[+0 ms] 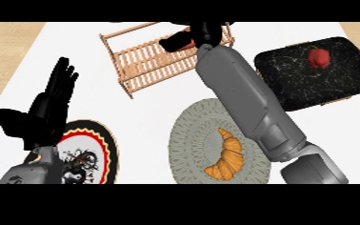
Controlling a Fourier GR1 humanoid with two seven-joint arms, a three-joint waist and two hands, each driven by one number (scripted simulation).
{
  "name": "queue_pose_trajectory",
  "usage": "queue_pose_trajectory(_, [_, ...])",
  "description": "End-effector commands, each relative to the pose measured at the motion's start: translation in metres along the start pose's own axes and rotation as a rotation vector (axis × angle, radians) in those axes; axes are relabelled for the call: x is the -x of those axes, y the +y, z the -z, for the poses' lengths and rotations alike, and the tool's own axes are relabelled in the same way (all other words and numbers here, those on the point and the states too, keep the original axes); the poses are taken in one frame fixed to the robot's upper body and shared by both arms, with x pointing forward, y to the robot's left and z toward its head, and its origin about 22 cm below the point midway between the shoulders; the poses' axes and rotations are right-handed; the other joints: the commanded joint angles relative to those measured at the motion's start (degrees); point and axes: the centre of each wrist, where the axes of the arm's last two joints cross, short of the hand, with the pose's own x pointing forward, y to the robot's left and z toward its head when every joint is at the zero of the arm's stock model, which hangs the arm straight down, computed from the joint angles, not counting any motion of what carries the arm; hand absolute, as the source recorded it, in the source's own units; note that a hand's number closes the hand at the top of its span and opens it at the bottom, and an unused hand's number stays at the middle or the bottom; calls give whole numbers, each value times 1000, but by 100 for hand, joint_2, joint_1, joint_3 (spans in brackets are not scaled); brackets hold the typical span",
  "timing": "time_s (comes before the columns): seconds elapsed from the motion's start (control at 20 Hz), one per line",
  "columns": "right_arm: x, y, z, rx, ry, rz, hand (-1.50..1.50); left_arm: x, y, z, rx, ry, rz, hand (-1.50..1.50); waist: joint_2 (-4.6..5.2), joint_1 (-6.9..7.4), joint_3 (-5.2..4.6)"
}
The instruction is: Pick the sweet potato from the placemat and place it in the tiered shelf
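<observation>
The white surface (141, 109) carries a wooden tiered shelf (144, 62) at the far middle, a black placemat (295, 83) far right, a grey round placemat (193, 143) near centre, and a patterned plate (95, 148) near left.

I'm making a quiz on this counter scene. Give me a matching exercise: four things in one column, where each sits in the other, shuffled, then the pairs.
Things:
1. croissant
2. red item
3. right hand
4. left hand

Places:
A. over the wooden shelf
B. on the round grey mat
C. at the left edge, fingers up
D. on the black mat

Pairs: 1-B, 2-D, 3-A, 4-C
</observation>
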Motion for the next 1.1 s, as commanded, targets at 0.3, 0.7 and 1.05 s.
queue_pose_trajectory(0.3, [-5, -13, 13, 37, -86, 202, -150, -9, -3, 1, -17, -2, -3, 0, -13, -53, 3])
queue_pose_trajectory(0.7, [-7, -73, 23, 190, 10, 293, -150, 8, 16, 3, -36, 25, 1, 0, -76, -247, 0])
queue_pose_trajectory(1.05, [42, -159, 14, 232, 109, 298, -150, 10, 13, -15, -51, 28, 19, 0, -120, -338, 3])
